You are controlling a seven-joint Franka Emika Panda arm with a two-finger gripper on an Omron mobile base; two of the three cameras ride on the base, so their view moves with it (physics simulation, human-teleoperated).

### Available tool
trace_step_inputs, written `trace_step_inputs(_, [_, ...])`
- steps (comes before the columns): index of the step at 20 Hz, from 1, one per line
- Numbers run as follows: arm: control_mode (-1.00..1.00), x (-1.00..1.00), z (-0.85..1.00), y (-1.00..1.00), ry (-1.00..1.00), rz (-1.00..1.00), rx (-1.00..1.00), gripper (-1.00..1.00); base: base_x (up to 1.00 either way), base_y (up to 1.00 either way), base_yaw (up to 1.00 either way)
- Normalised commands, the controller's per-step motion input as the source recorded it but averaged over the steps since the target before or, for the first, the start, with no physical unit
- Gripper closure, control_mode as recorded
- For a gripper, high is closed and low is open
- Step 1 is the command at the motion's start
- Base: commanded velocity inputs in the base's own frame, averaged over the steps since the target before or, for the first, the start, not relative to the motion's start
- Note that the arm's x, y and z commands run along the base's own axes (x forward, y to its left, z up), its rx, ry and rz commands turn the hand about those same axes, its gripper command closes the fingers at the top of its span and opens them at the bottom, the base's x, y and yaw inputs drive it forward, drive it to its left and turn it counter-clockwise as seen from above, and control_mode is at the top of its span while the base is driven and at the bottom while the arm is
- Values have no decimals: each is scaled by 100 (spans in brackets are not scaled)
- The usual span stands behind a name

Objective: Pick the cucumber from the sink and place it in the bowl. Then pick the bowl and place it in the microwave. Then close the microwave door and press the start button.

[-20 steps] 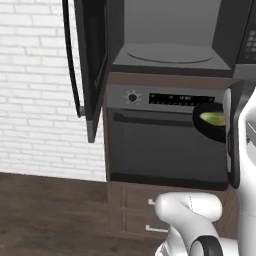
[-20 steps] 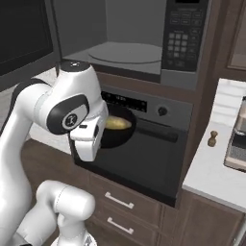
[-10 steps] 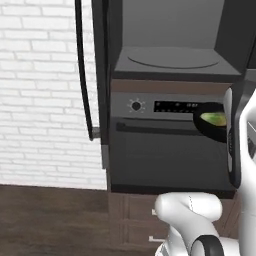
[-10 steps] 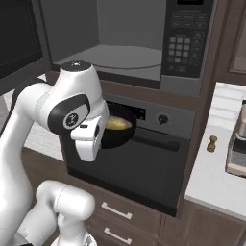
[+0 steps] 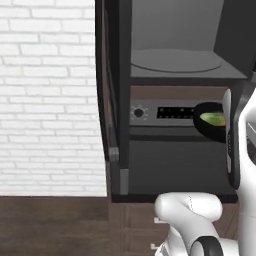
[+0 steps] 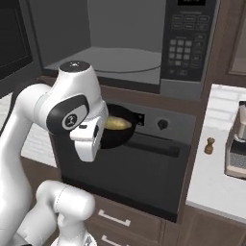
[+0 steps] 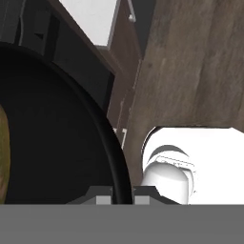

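Below the open microwave (image 6: 120,57), in front of the oven, the pincer (image 7: 123,194) is pressed together on the bowl (image 6: 116,137) rim, holding it in the air. The cucumber (image 6: 118,124) lies inside the bowl, beside the pincer.

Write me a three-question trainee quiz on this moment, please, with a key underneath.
1. True or false: the cucumber lies in the bowl.
2. The bowl is: A) inside the microwave; B) held in front of the oven; C) on the counter.
3. Fill in: the microwave door is ___.

Key: 1 true. 2 B: the gripper pinches the bowl's rim below the microwave opening. 3 open.
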Motion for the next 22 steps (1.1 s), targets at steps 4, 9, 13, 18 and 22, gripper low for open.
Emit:
trace_step_inputs(4, [100, 0, 0, 0, 0, 0, 0, 100, 36, 14, -15])
trace_step_inputs(9, [100, 0, 0, 0, 0, 0, 0, 100, 48, 21, -15])
trace_step_inputs(13, [100, 0, 0, 0, 0, 0, 0, 100, 41, 16, -15])
trace_step_inputs(18, [100, 0, 0, 0, 0, 0, 0, 100, 24, 11, -15])
trace_step_inputs(22, [100, 0, 0, 0, 0, 0, 0, 100, 31, 13, -14])
